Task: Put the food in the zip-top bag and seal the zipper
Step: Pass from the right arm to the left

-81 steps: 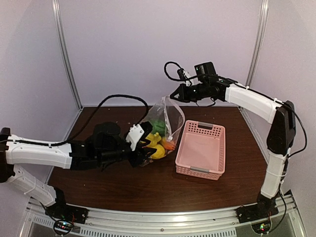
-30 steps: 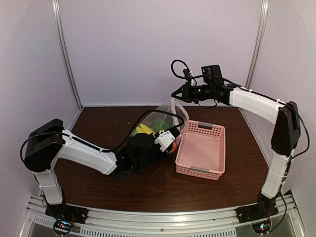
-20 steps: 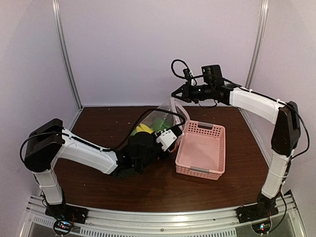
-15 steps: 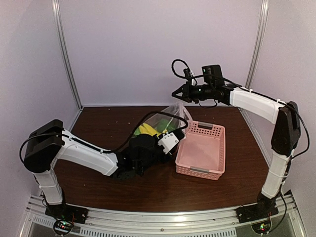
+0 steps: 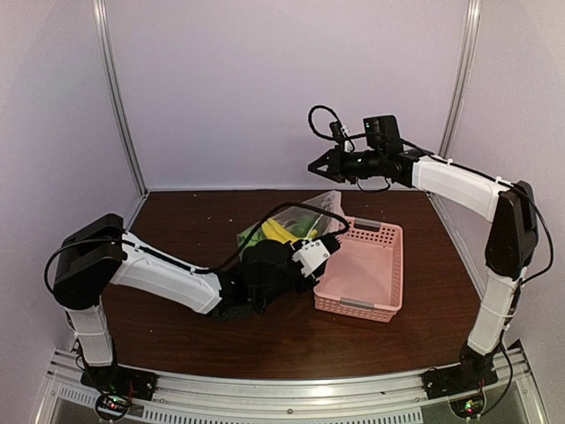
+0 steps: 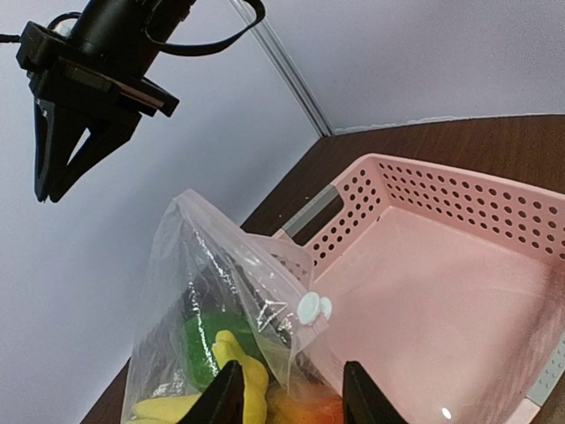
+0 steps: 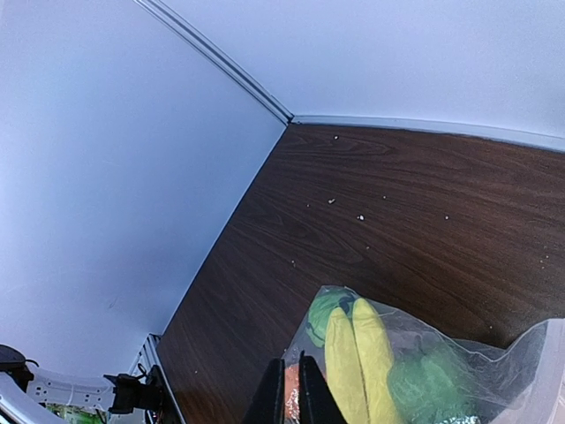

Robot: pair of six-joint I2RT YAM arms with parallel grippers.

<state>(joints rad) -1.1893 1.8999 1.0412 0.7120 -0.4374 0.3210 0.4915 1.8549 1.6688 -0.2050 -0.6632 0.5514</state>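
The zip-top bag (image 5: pixel 298 219) sags on the table against the pink basket's left side, holding the food: a yellow banana (image 7: pixel 357 349), a green piece (image 7: pixel 424 380) and an orange piece (image 6: pixel 309 412). In the left wrist view the bag (image 6: pixel 221 283) stands close, and the zipper's white slider (image 6: pixel 312 309) sits on its mouth edge just above my left gripper (image 6: pixel 291 396). That gripper (image 5: pixel 333 240) is open, its fingers either side of the bag's lower part. My right gripper (image 5: pixel 312 166) hangs shut and empty high above the bag, and its fingers (image 7: pixel 290 393) hold nothing.
The pink slatted basket (image 5: pixel 357 305) stands empty right of the bag, its perforated wall (image 6: pixel 459 190) close to my left gripper. The left arm lies low across the table's middle. A black cable arcs over the bag. The booth's walls close the table at the back.
The bag's top has come away from my right gripper and slumped down towards the basket. My left gripper has slid right along the bag and is open a little less wide.
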